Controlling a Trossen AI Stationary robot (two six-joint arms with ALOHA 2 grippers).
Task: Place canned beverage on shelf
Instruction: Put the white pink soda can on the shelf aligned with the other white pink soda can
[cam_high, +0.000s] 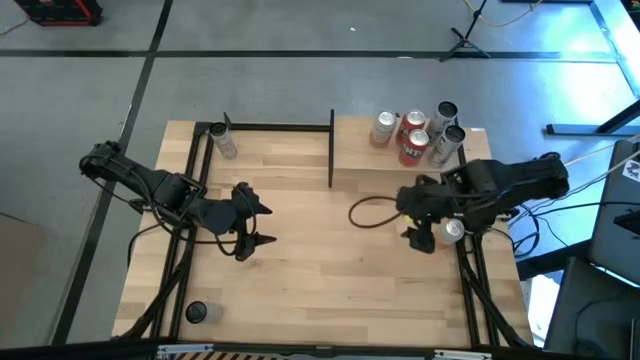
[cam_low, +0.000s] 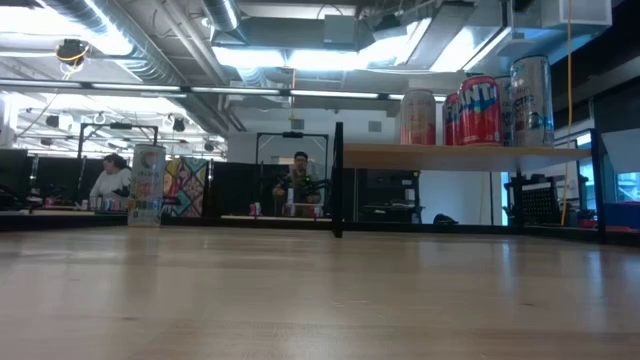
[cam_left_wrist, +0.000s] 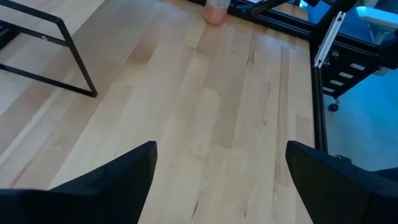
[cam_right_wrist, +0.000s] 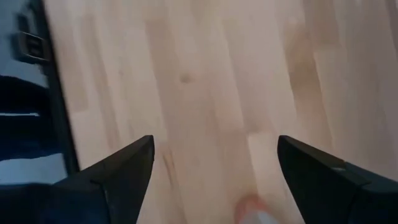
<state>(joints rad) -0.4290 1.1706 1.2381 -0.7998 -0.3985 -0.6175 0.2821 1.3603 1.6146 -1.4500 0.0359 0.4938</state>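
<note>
Now right gripper (cam_high: 428, 236) spread wide, empty, silver can (cam_high: 453, 230) just beside; shelf (cam_high: 360, 150) behind it; left gripper (cam_high: 262, 225) released.

a robotics lab set within an open-plan office. shown by two dark jointed robot arms (cam_high: 150, 185) mounted at a pale wooden tabletop (cam_high: 320, 270) edged with a black metal frame (cam_high: 190, 150), loose black cables (cam_high: 370, 212) trailing across it, grey concrete floor marked with dark tape lines (cam_high: 150, 60). beyond the table: exposed silver ceiling ducts (cam_low: 130, 50), long fluorescent strip lights (cam_low: 300, 55), desks with seated people (cam_low: 298, 180).
</note>
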